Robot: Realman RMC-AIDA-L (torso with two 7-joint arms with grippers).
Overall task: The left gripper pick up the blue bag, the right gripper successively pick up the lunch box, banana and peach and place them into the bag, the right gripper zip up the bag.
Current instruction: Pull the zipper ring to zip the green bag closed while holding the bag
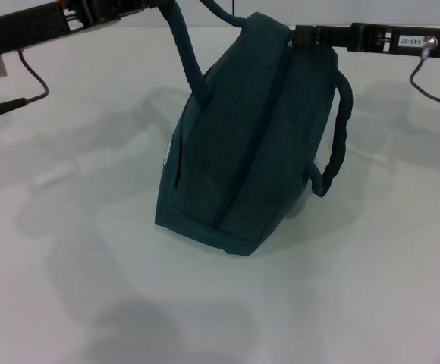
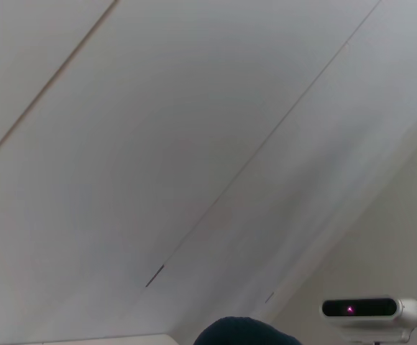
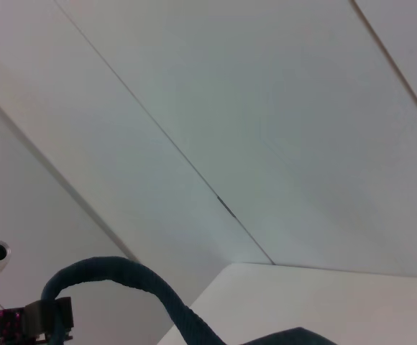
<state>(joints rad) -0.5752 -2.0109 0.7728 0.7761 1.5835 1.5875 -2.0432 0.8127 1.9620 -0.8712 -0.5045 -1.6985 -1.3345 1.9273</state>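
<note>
The blue bag (image 1: 243,152) stands tilted on the white table (image 1: 68,265), and its zip line looks closed along the top. My left gripper (image 1: 155,7) is at the top edge of the head view, left of centre, shut on one loop handle (image 1: 186,53) and holding it up. My right gripper (image 1: 302,36) is at the bag's far top corner, shut on the silver zipper pull (image 1: 290,43). The other handle (image 1: 340,136) hangs loose on the right. The right wrist view shows the raised handle (image 3: 122,277). The lunch box, banana and peach are out of view.
Bare white table surrounds the bag on all sides. The wrist views mostly show a white panelled wall or ceiling. A small white camera device (image 2: 370,310) shows in the left wrist view, next to a bit of the bag's top (image 2: 241,334).
</note>
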